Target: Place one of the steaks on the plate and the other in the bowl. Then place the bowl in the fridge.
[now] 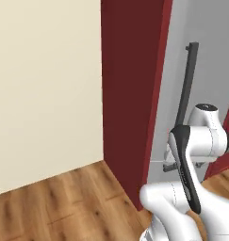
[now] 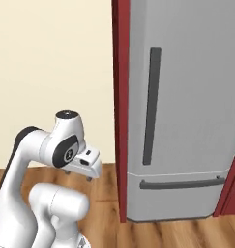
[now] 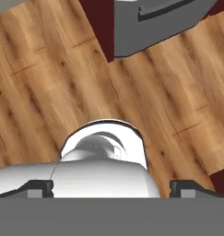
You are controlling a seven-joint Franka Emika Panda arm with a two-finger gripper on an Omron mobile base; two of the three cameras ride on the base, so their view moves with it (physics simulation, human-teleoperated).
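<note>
There is one fridge [image 2: 186,121], a tall appliance with a dark red side panel and a grey front, and it stands closed against a cream wall [image 1: 45,84] on a wooden floor [image 1: 64,202]. On its front I count two dark handles: one long vertical handle [image 2: 151,106] on the upper door and one horizontal handle [image 2: 182,184] on the lower drawer. In the left base view the same fridge [image 1: 130,94] is seen from its side, and the vertical handle [image 1: 186,80] is partly covered by the white arm. The right edge of the fridge is cut off in both base views, where a piece of another red panel [image 2: 233,184] enters; what it belongs to is hard to tell. There is one end effector [image 2: 88,161], folded low in front of the arm and pointing down at the floor. In the hand view its two dark finger tips [image 3: 37,186] stand far apart at the bottom corners, so it is released and grasps nothing. Between them the robot's own body hides much of the floor.
</note>
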